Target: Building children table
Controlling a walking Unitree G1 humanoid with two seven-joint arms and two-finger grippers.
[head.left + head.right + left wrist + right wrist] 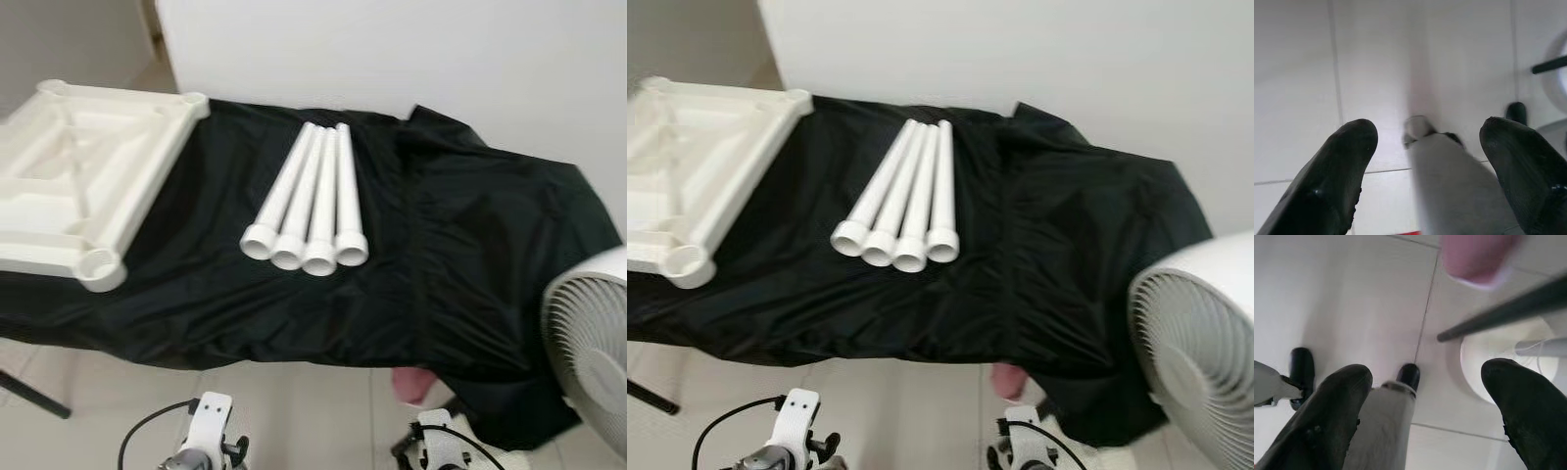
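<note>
A white plastic table top lies upside down at the left end of a surface draped in black cloth, its corner sockets facing up. Several white tube legs lie side by side in the middle of the cloth, wide ends toward me. Both arms hang low in front of the cloth's near edge. In the wrist views my left gripper and my right gripper are open over the tiled floor with nothing between the fingers.
A white fan stands at the right, close to the cloth's corner; its round base rests on the floor. A pink blurred object sits below the cloth's near edge. A black stand leg crosses the floor at left.
</note>
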